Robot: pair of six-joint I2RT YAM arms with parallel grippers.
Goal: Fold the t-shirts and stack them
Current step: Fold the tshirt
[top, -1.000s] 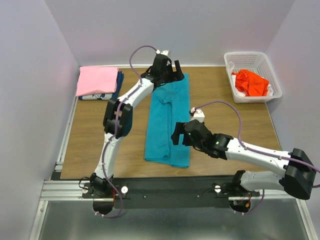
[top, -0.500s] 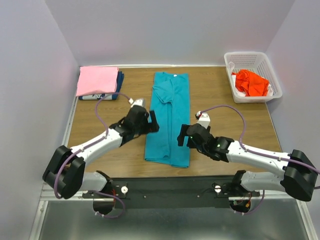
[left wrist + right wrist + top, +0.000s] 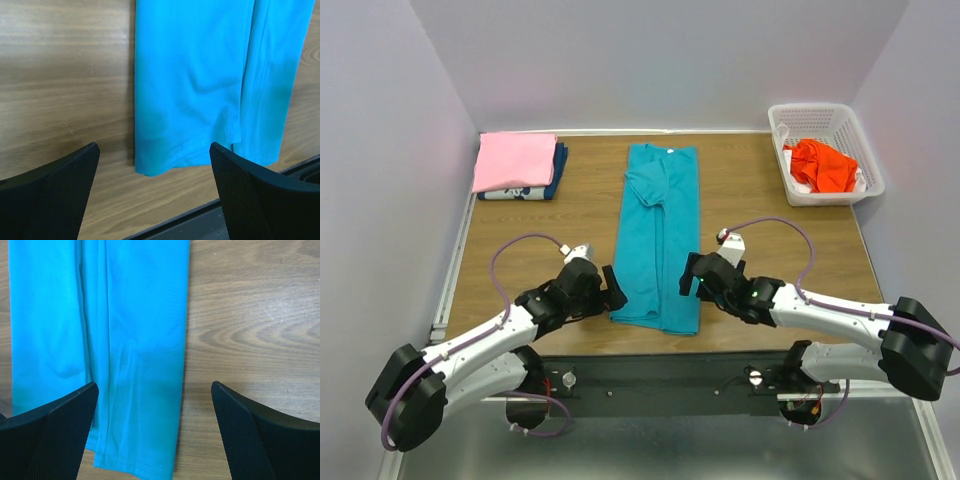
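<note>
Pink cloth lies folded at the far left corner of the table [image 3: 520, 240]: the pink shirt [image 3: 515, 160] rests on top of the dark blue shirt [image 3: 560, 166], so two shirts are already stacked.

A second ago the left arm was stretched out to the collar end of the teal shirt [image 3: 660, 225]. It has since swung back and come low to the near edge. The left claw [image 3: 616, 290] now sits just beside the shirt's near left corner, released, its fingers [image 3: 50, 195] spread wide and holding nothing. Its wrist view shows the hem corner lying flat between them.

The teal shirt lies in the middle of the table as a long narrow strip, sides already folded in, collar at the far end.

The right claw [image 3: 688, 276] has also slid a little nearer the hem, at the strip's right edge. It too is released and empty, with the cloth's edge between its spread fingers [image 3: 265, 435].

The orange-red shirt [image 3: 823, 165] waits in the white basket [image 3: 825, 108] at the far right.

With both claws at the near end, the next step is likely a pinch on the hem corners and a fold toward the collar.
</note>
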